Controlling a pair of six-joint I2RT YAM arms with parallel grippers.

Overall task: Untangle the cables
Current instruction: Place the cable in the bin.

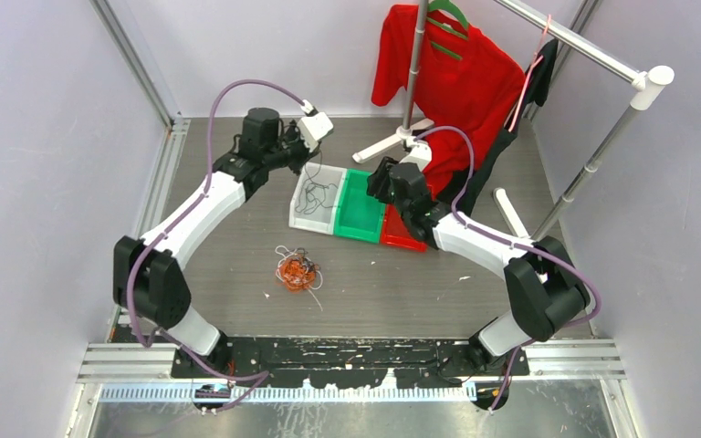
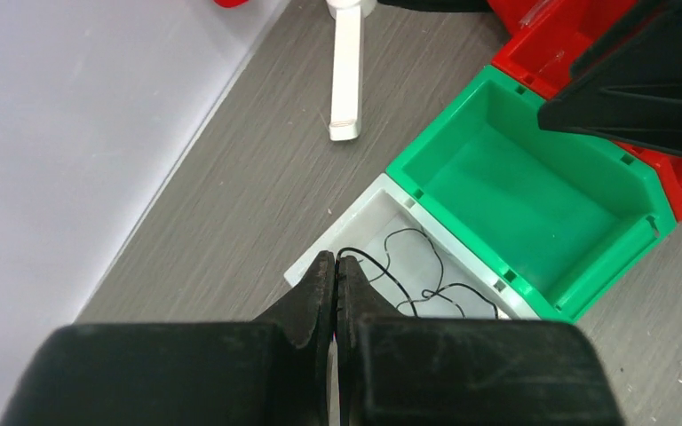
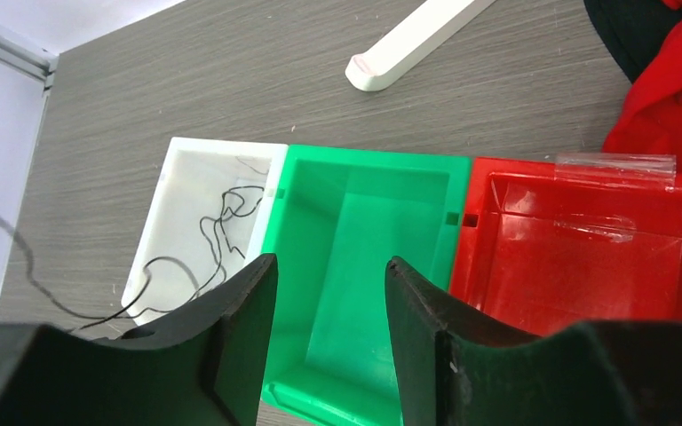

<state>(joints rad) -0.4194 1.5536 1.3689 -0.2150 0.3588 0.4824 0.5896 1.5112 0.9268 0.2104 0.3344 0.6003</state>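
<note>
A tangled bunch of orange, white and black cables (image 1: 298, 271) lies on the table in front of the bins. My left gripper (image 1: 308, 164) (image 2: 335, 257) is shut on one thin black cable (image 2: 368, 260) just above the far corner of the white bin (image 1: 303, 217) (image 2: 306, 266). That cable (image 3: 218, 235) curls down across the bin's floor, and part of it trails over the rim. My right gripper (image 1: 379, 185) (image 3: 330, 260) hovers open over the green bin (image 1: 358, 228) (image 3: 364, 160), with nothing between its fingers.
White, green and red bins (image 1: 400, 239) (image 3: 577, 177) stand side by side. Behind them stands a clothes rack with white feet (image 2: 346, 80) (image 3: 417, 40), a red shirt (image 1: 438, 68) and a black garment (image 1: 497, 155). Walls close in on the left and at the back.
</note>
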